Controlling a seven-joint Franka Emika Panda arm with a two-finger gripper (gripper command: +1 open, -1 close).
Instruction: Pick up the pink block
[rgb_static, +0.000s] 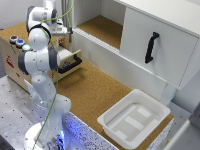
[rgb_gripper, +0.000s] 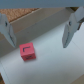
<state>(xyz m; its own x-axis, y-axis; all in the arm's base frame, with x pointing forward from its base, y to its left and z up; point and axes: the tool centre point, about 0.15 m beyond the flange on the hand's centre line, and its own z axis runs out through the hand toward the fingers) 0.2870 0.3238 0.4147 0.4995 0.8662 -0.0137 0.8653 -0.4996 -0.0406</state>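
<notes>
While the white robot arm (rgb_static: 40, 60) bends over an open drawer (rgb_static: 67, 59) at the far end of the cork-topped table (rgb_static: 95, 92), its wrist camera looks straight down into that drawer. On the pale drawer floor lies the pink block (rgb_gripper: 28, 51), a small cube with a dark mark on its upper face. Two grey fingers (rgb_gripper: 6, 31) hang above it, spread wide apart and holding nothing; the gripper (rgb_gripper: 38, 31) is plainly open. Resting below and between the fingers, closer to one than the other, the block touches neither. Near the table's opposite corner sits a white plastic bin (rgb_static: 134, 117). Along the table's long edge runs a white cabinet (rgb_static: 155, 40) with a black handle (rgb_static: 151, 47).
</notes>
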